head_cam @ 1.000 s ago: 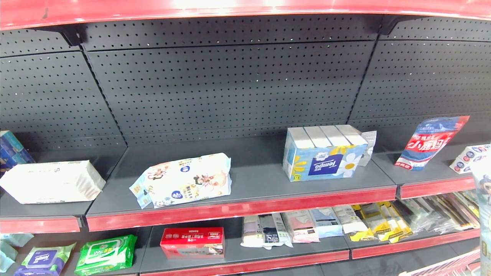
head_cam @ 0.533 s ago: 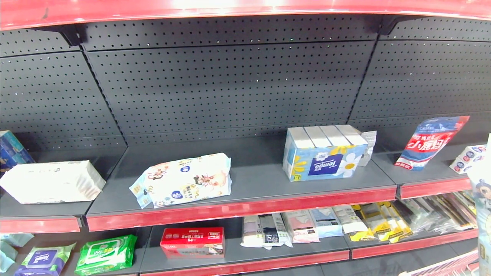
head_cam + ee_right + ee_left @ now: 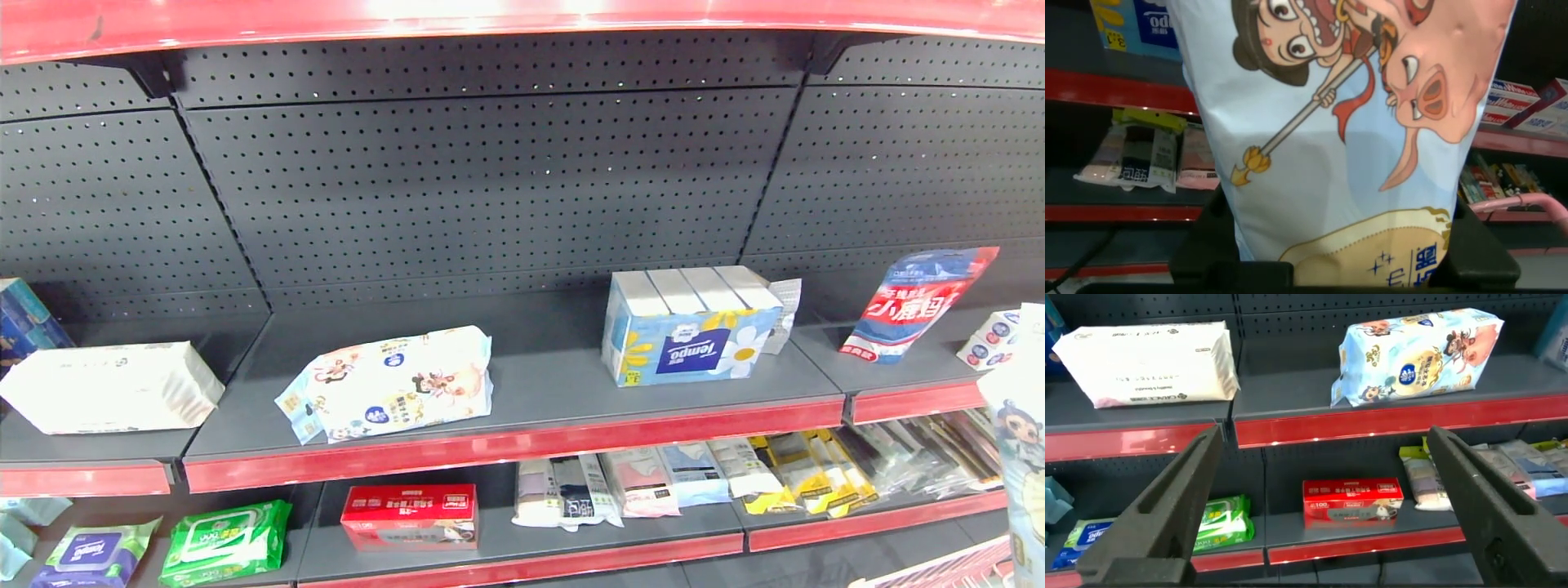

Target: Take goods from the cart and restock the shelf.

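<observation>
The right gripper [image 3: 1343, 253] is pinching the cartoon pack [image 3: 1020, 465] between its fingers, upright, long axis vertical, at the robot's far right. The shelf [image 3: 547, 367] is lying ahead and leftward, bare beside the twin pack [image 3: 388, 384]. The left gripper [image 3: 1324, 437] is holding its fingers spread on nothing.

Shop aisle, red-edged pegboard shelves [image 3: 522, 445], packaged tissues [image 3: 690, 327]

At the left end of the upper shelf [image 3: 555, 359] lies a white tissue pack [image 3: 110, 388], and toward the right stands a flowered tissue multipack [image 3: 690, 327]. Below, a red box [image 3: 410, 516] sits near a green wipes pack [image 3: 226, 542].
</observation>
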Controlling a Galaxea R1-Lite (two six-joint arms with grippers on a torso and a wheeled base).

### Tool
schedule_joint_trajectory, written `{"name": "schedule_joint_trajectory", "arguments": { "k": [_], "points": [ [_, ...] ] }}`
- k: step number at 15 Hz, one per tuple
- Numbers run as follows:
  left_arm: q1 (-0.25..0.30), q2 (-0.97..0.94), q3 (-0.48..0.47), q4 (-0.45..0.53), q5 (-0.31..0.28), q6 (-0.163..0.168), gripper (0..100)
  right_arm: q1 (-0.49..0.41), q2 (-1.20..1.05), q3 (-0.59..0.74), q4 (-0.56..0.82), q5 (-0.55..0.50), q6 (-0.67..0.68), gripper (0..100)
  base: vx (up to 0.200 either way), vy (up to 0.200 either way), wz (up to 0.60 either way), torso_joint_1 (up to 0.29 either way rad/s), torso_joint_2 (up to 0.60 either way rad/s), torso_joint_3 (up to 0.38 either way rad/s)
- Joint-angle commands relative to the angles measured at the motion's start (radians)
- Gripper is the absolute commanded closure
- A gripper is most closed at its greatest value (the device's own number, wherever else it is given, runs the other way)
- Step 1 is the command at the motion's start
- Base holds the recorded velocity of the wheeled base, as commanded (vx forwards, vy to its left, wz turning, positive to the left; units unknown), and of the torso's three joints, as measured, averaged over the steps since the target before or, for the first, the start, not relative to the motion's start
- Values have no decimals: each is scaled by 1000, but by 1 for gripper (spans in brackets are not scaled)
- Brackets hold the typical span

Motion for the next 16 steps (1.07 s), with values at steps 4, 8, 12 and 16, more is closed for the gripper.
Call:
{"name": "schedule_joint_trajectory", "arguments": {
  "k": [4,8,12,16],
  "points": [
    [0,2,0,0,-1,0,0,2,2,4,-1,1,1,100,0,0,0,0,0,0],
    [0,2,0,0,-1,0,0,2,2,6,-1,2,-2,100,0,0,450,3,-1,1],
    [0,2,0,0,-1,0,0,2,2,7,-1,2,-2,100,0,0,600,7,5,5],
    [0,2,0,0,-1,0,0,0,1,15,-1,1,-8,100,0,0,300,0,2,2]
  ]
}}
